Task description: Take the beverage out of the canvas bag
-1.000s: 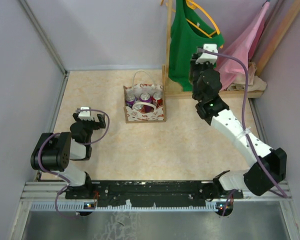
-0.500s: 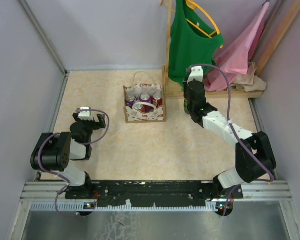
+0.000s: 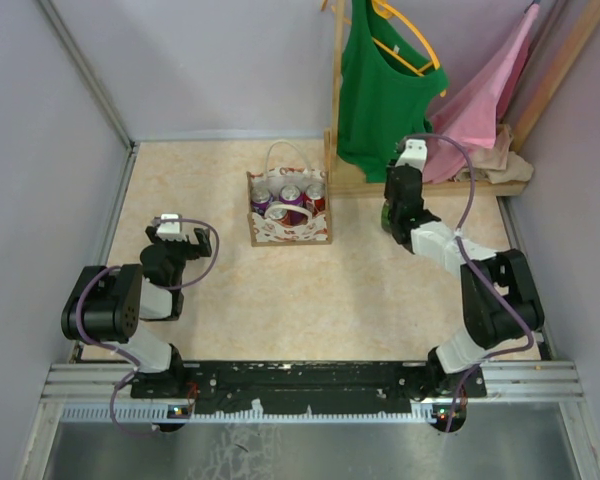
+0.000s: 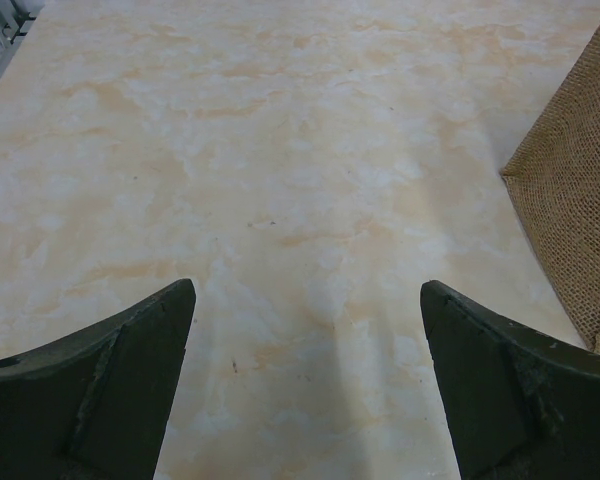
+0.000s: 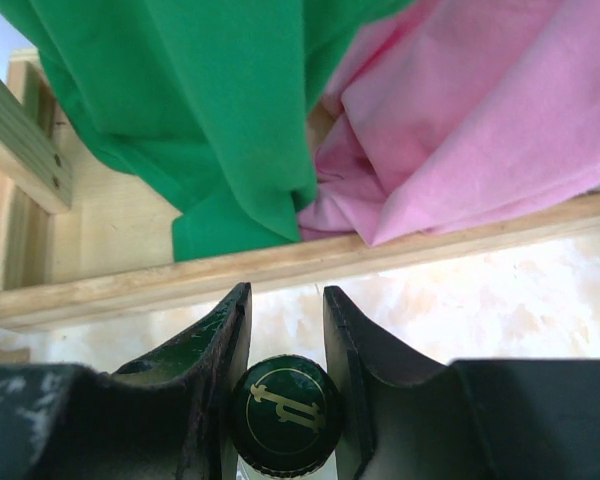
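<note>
Left gripper (image 4: pixel 305 300) sits near its base, jaws wide apart over the table (image 4: pixel 280 150). Right gripper (image 5: pixel 285 315) is clamped on a green-capped bottle (image 5: pixel 285 415), out of the canvas bag (image 3: pixel 288 228) and well to its right, by the wooden rack (image 5: pixel 280 265). Cans (image 3: pixel 290 195) sit in the bag, and a green shirt (image 3: pixel 380 70) hangs behind.

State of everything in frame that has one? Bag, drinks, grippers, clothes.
Beige canvas bag with red-and-white print: upright, open-topped, cans inside.
Drink cans: upright in the bag.
Green-capped bottle: outside the bag, gripped at the cap.
Right gripper: shut on the bottle.
Left gripper: open, empty.
Green shirt: hanging on yellow hanger.
Pink cloth: hanging beside it.
</note>
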Robot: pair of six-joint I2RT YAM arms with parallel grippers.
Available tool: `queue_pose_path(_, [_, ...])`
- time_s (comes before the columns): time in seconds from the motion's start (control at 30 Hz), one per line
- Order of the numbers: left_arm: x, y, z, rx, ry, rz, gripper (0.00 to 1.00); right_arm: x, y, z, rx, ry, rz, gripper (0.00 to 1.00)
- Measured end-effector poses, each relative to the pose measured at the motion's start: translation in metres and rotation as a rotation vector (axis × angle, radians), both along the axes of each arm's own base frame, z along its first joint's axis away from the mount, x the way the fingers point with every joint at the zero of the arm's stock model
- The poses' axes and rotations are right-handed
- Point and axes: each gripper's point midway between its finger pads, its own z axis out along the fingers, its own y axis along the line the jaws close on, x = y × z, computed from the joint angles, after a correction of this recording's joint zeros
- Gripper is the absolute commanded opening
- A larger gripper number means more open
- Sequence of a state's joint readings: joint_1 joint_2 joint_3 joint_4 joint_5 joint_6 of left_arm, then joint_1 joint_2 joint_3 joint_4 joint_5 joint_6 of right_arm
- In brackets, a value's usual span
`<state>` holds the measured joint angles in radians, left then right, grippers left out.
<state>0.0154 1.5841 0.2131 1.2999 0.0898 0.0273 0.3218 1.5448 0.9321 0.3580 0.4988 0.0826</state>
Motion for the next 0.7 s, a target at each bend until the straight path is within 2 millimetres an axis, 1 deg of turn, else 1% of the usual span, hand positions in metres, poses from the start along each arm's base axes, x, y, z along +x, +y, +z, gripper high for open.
queue_pose_path(0.17, [0.0,0.0,0.0,0.0,0.0,0.0,1.0,-0.003,-0.008,-0.018,-0.003,-0.013,-0.015,0.0])
queue_pose_path(0.43, [0.0,0.0,0.0,0.0,0.0,0.0,1.0,-0.006,-0.013,-0.018,0.006,-0.114,-0.027,0.0])
queue_pose_path(0.47, [0.0,0.0,0.0,0.0,0.0,0.0,1.0,-0.006,-0.014,-0.017,0.005,-0.123,-0.03,0.02])
queue_pose_path(0.5, [0.0,0.0,0.0,0.0,0.0,0.0,1.0,-0.005,-0.015,-0.017,0.003,-0.13,-0.034,0.11])
queue_pose_path(0.53, [0.0,0.0,0.0,0.0,0.0,0.0,1.0,-0.004,-0.015,-0.016,0.002,-0.138,-0.036,0.24])
queue_pose_path(0.57, [0.0,0.0,0.0,0.0,0.0,0.0,1.0,-0.003,-0.015,-0.016,0.0,-0.144,-0.038,0.39])
queue_pose_path(0.63, [0.0,0.0,0.0,0.0,0.0,0.0,1.0,-0.001,-0.015,-0.015,-0.002,-0.155,-0.039,0.81])
queue_pose_path(0.67, [0.0,0.0,0.0,0.0,0.0,0.0,1.0,-0.001,-0.015,-0.014,-0.003,-0.16,-0.039,0.9])
queue_pose_path(0.7, [0.0,0.0,0.0,0.0,0.0,0.0,1.0,0.0,-0.015,-0.013,-0.001,-0.167,-0.04,0.94])
